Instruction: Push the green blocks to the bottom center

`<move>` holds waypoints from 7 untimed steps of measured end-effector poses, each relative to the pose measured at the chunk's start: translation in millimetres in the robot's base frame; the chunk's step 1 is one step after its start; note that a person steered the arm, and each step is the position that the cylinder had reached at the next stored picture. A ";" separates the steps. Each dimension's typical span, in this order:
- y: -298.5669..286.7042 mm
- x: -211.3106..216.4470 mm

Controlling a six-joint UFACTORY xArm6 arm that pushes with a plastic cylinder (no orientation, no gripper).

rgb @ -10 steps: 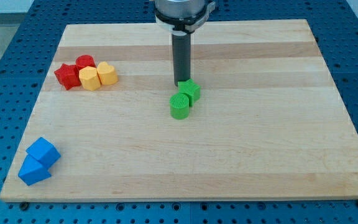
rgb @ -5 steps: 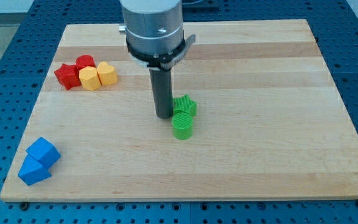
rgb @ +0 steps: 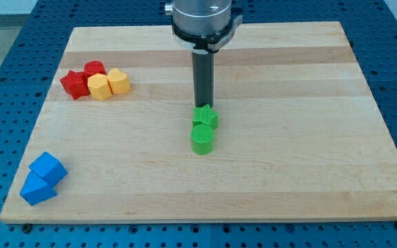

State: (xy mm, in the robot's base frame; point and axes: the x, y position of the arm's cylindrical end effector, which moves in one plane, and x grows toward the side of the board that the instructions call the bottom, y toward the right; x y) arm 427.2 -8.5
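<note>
Two green blocks sit near the board's middle. A green cylinder (rgb: 202, 139) stands upright, and a green angular block (rgb: 205, 117) touches it on the side toward the view's top. My tip (rgb: 202, 105) is right behind the angular block, at its top edge, seemingly touching it. The rod rises straight up from there to the arm's body at the view's top.
Two red blocks (rgb: 74, 84) (rgb: 95, 69) and two yellow blocks (rgb: 100, 87) (rgb: 119, 80) cluster at the upper left. Two blue blocks (rgb: 47, 168) (rgb: 36, 189) lie at the lower left corner. The wooden board (rgb: 309, 172) ends near the view's bottom.
My tip swung from behind the green pair to their left side, then back to the top of the angular block. The green blocks shifted slightly toward the view's bottom.
</note>
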 end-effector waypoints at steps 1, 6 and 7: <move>-4.4 20.1; -7.5 101.3; -7.5 101.3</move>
